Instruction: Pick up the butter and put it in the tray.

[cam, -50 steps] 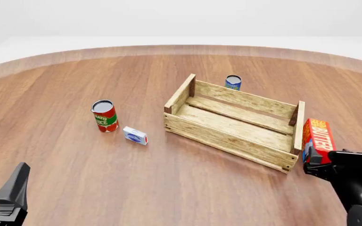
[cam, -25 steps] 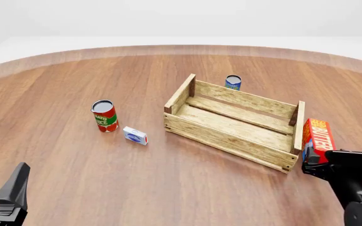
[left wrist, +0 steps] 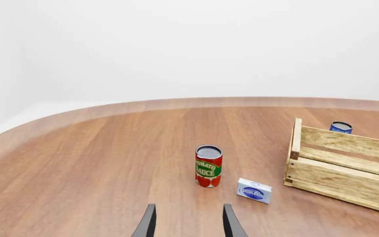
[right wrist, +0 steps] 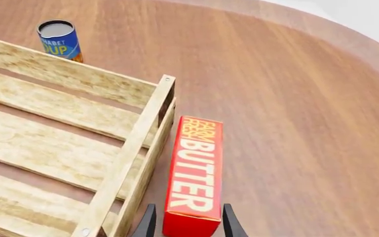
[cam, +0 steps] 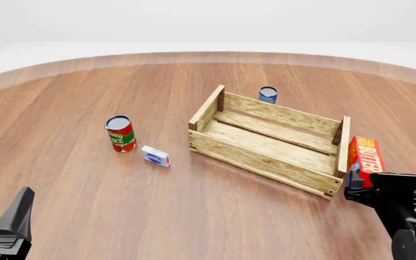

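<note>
Butter (cam: 364, 155) lay on the bench (cam: 193, 216) just outside the tray's (cam: 270, 142) right end board, the tray holding nothing. The right gripper (cam: 362, 190) straddled the carton's near end, spread, not clamping. The left gripper (left wrist: 188, 224) hung released, low at the near left.

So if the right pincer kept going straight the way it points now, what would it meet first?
The butter: the right pincer is open, with the carton's near end between its fingertips, so it is likely to slide along the carton's sides. The tray lies just beside that line.
</note>
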Robot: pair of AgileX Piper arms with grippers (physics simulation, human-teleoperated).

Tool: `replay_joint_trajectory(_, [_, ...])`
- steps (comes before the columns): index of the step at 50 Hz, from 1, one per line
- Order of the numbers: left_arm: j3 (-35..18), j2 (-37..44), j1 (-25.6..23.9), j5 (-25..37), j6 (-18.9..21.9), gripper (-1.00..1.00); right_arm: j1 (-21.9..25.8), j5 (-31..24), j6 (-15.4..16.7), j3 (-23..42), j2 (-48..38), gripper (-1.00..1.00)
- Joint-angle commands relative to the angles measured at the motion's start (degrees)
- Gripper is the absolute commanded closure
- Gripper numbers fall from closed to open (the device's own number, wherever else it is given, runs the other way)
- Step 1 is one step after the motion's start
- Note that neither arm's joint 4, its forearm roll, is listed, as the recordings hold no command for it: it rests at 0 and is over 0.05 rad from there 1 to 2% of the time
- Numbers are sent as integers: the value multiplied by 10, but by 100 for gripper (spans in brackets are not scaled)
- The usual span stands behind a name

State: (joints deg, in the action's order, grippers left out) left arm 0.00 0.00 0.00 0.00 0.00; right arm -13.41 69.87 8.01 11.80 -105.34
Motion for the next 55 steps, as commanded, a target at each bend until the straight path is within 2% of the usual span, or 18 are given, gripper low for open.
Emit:
replay_joint_trajectory(1, [0,0,0,0,0,-100,0,0,1,4,-9,-100])
replay_joint_trajectory(28, [0,0,0,0,0,-100,-3,0,0,14,-19,-100])
replay_joint_trajectory(29, [0,0,0,0,0,-100,-4,0,1,14,-20,100])
replay_joint_trajectory(30, [0,0,0,0,0,-100,-5,0,-7,15,-24,100])
replay_joint_trajectory(36, [0,0,0,0,0,-100,-2,0,-9,12,-18,100])
replay_joint_trajectory(38, [0,0,0,0,0,-100,0,0,-19,11,-16,100])
replay_joint_trajectory(55, [0,0,0,0,0,-100,-6,-2,-20,-10,29,100])
